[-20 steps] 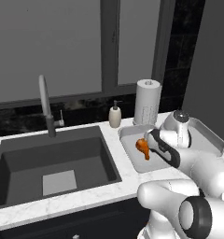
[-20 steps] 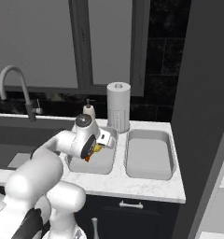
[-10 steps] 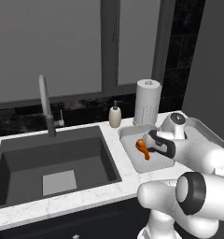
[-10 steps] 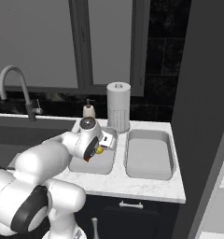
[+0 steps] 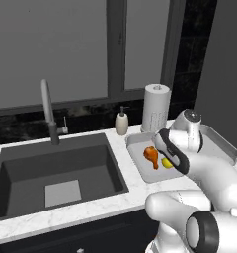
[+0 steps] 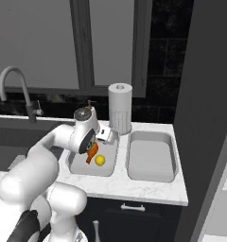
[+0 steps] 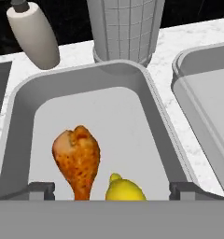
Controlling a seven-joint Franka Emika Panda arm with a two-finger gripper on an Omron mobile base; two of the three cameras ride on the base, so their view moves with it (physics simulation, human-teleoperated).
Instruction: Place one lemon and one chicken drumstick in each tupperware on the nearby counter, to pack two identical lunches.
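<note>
White marble counter (image 6: 148,186), dark window (image 6: 115,42)

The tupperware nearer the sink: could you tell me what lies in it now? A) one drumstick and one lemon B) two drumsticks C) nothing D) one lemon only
A: the hand view shows a drumstick and a lemon side by side inside the tupperware.

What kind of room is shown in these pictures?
Most likely a kitchen: a dark sink with a tall faucet is set in a white marble counter, and a paper towel roll stands by the window.
</note>
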